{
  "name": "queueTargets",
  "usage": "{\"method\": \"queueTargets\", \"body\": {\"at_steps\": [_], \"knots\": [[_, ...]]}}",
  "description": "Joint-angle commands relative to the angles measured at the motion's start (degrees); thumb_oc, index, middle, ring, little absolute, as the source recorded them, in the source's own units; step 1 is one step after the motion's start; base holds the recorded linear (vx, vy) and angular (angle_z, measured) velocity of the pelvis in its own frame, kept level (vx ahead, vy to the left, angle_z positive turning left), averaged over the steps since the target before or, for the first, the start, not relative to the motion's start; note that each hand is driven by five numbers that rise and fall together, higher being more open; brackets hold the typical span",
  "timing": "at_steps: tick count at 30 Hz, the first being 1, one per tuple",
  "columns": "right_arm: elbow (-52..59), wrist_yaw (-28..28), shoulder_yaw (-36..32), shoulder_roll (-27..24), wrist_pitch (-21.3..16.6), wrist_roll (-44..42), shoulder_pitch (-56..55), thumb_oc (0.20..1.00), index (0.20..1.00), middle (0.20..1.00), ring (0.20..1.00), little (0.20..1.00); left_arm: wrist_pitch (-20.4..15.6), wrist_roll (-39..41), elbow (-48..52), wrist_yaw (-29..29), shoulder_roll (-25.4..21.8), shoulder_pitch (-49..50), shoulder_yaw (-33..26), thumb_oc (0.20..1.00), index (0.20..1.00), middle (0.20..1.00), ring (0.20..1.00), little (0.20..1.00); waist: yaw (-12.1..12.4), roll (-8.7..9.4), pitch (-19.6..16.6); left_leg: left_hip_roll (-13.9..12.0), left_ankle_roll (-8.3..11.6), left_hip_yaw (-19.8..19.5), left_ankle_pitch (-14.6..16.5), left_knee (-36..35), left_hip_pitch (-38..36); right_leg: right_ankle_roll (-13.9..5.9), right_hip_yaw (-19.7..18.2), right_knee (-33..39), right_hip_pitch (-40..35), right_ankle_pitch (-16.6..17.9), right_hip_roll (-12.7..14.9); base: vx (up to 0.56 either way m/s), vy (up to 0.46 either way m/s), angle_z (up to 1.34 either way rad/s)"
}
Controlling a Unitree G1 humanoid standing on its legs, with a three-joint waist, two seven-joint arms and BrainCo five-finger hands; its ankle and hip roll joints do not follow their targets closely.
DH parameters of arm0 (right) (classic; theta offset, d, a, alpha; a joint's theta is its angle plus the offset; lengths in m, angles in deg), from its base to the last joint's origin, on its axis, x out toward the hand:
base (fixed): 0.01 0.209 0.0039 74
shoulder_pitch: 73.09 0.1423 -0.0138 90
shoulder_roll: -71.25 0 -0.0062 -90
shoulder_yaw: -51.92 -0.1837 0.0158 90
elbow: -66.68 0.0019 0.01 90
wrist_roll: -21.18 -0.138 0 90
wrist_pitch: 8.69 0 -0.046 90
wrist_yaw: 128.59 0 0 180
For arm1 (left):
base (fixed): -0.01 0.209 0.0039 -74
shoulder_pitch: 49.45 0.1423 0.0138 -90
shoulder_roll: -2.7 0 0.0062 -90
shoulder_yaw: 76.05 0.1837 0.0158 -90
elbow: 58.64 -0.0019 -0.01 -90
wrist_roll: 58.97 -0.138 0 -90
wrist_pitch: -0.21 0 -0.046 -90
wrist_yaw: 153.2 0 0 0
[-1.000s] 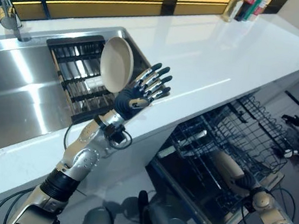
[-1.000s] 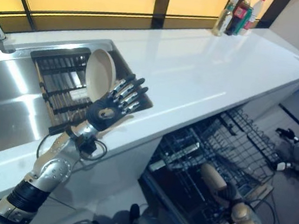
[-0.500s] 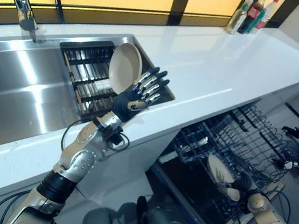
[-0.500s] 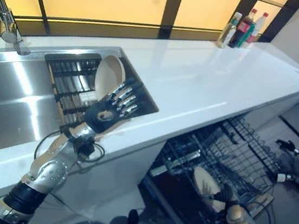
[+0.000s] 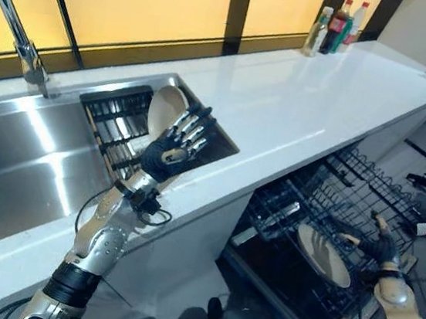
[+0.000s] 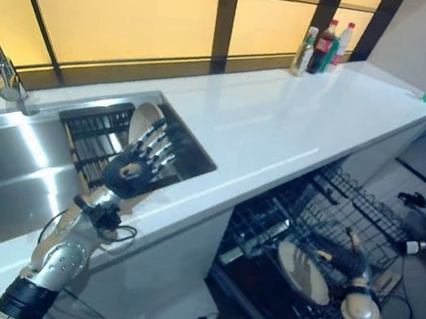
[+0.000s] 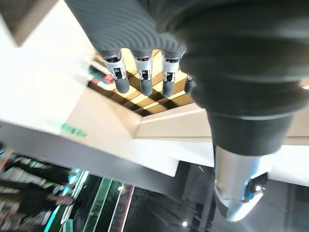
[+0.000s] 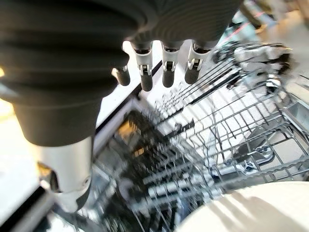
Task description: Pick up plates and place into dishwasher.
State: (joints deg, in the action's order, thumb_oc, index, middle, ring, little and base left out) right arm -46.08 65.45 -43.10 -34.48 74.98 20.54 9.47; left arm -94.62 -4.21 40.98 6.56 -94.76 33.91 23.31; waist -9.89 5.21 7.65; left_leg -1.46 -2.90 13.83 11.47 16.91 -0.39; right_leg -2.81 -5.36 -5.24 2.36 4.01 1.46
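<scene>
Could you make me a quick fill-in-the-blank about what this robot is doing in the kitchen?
1. One plate stands in the pulled-out ____ rack.
2. The other plate stands in the drying rack inside the ____.
3. The left hand has its fingers ____.
4. The right hand is beside the plate in the ____.

Answers: dishwasher; sink; open; dishwasher

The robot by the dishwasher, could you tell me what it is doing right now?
It is loading plates. One plate stands in the pulled-out dishwasher rack, with the right hand open just beside it. The left hand is raised, fingers spread, in front of a second plate standing in the sink's drying rack.
</scene>
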Motion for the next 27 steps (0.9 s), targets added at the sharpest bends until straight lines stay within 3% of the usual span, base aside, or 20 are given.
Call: {"method": "queueTargets", "body": {"at_steps": [1,6,12,15,19,22,27], "knots": [[2.4,4.7,-6.2,0.0,-6.1,-6.9,2.5,1.000,1.000,1.000,1.000,1.000,-4.4,-1.7,1.1,1.0,1.3,0.4,-1.8,1.000,1.000,1.000,1.000,1.000,-1.2,-1.27,-2.3,-2.0,-0.07,-3.1,-4.7,-7.4,-3.2,-2.52,-1.8,-3.1,-0.7,-1.8,0.3,-0.03,0.166,-0.04],[6.3,10.7,-13.8,5.1,-11.5,-19.8,2.7,1.000,1.000,1.000,1.000,1.000,-7.1,-3.1,1.0,3.4,2.1,-0.8,-4.4,1.000,1.000,1.000,1.000,1.000,-1.8,-3.32,-4.0,-1.5,0.42,-4.6,-6.5,-11.9,-4.7,-1.01,-1.7,-2.5,-1.1,-3.0,-0.8,-0.03,0.188,-0.01],[17.5,16.1,-16.1,8.6,-14.8,-23.1,4.2,1.000,1.000,1.000,1.000,1.000,-9.4,-6.3,3.1,6.3,1.9,-0.5,-5.7,1.000,1.000,1.000,1.000,1.000,-1.0,-4.85,-5.5,-1.2,0.92,-7.0,-8.6,-14.9,-4.8,0.09,-0.3,-1.3,-1.7,-3.3,-1.2,-0.04,0.138,0.06],[23.0,14.1,-14.6,10.3,-15.3,-22.5,3.9,1.000,1.000,1.000,1.000,1.000,-10.9,-9.2,4.1,8.2,1.7,-0.6,-6.4,1.000,1.000,1.000,1.000,1.000,-0.7,-5.30,-6.2,-1.0,1.16,-8.4,-9.7,-16.2,-4.5,0.43,0.7,-1.0,-1.8,-3.5,-1.1,-0.06,0.128,0.17],[29.5,3.4,-8.7,11.8,-15.8,-27.0,2.9,1.000,1.000,1.000,1.000,1.000,-11.7,-17.5,4.2,14.5,0.5,-0.4,-7.2,1.000,1.000,1.000,1.000,1.000,0.2,-5.50,-7.0,-0.6,1.63,-10.1,-11.0,-17.7,-4.0,0.69,2.4,-0.4,-2.0,-4.0,-0.8,-0.07,0.107,0.19],[30.5,-2.5,-5.0,11.3,-16.0,-28.6,3.3,1.000,1.000,1.000,1.000,1.000,-12.9,-18.7,2.5,16.1,0.5,-0.1,-7.9,1.000,1.000,1.000,1.000,1.000,1.0,-5.28,-7.5,-0.4,2.02,-10.1,-11.3,-17.7,-3.6,0.77,3.4,0.1,-2.2,-4.0,-0.5,-0.05,0.081,0.06],[31.0,-7.2,-0.7,11.5,-15.8,-32.6,4.6,1.000,1.000,1.000,1.000,1.000,-15.5,-26.0,1.8,18.7,0.9,0.8,-8.8,1.000,1.000,1.000,1.000,1.000,2.3,-4.86,-8.0,0.0,2.19,-10.3,-11.2,-17.4,-2.9,1.00,4.2,0.8,-2.5,-4.1,-0.2,-0.03,0.049,0.09]]}}
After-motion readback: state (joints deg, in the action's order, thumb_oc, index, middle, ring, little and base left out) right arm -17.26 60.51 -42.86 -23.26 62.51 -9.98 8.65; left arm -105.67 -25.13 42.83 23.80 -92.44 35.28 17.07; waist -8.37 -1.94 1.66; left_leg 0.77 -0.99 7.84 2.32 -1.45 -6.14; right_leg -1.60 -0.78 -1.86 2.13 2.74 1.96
